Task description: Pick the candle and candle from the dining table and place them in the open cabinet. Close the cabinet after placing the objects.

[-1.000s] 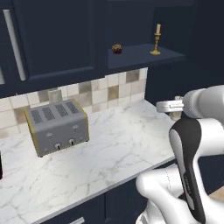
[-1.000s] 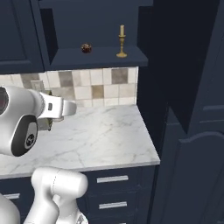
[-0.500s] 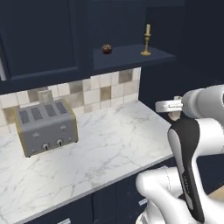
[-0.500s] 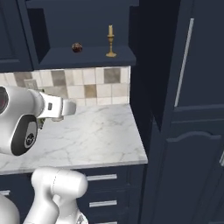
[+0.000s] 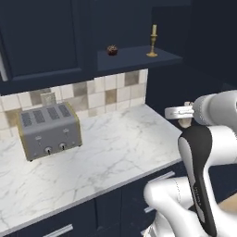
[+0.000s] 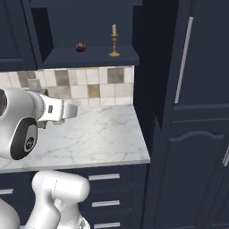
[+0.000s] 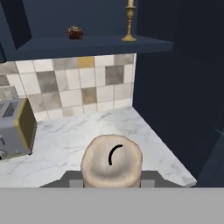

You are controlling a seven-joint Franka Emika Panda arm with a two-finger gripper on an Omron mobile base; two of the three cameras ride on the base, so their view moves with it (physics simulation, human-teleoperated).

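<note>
My gripper [image 7: 112,177] is shut on the short grey-beige candle [image 7: 112,166], whose round top and curled black wick face the hand camera. It hangs over the marble counter's right end, where the left base view shows the gripper [image 5: 185,118] with the candle [image 5: 186,122] under it. The tan taper candle [image 5: 152,40] [image 6: 114,41] [image 7: 129,21] stands upright on its brass holder on the shelf of the open navy cabinet [image 6: 89,57], up and ahead of the hand. A navy panel with a vertical silver handle [image 6: 183,58] stands right of the shelf. The dining table is out of view.
A small dark red object [image 5: 112,50] [image 7: 75,32] sits on the same shelf, left of the taper. A grey toaster [image 5: 48,132] stands on the marble counter [image 6: 103,138] against the tiled wall. Tall navy cupboards [image 6: 197,170] close off the right side.
The whole picture has slid a little to the left, so the base has driven. The arm keeps the same pose, with the short candle still in the gripper.
</note>
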